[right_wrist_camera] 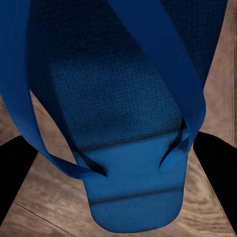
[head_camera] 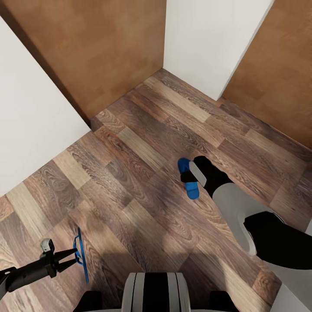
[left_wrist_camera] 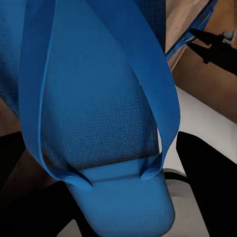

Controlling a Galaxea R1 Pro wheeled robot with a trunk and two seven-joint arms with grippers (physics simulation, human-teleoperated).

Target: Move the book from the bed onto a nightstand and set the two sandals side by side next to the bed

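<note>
My left gripper (head_camera: 74, 255) has its jaws clamped on one blue sandal (head_camera: 80, 255), held on edge above the wood floor (head_camera: 143, 143). My right gripper (head_camera: 190, 175) has its jaws clamped on the other sandal (head_camera: 189, 184), held flat out ahead, over the middle of the floor.

Black left arm (head_camera: 28, 272), grey-and-black right arm (head_camera: 242, 212), grey-striped trunk (head_camera: 156, 291).
</note>
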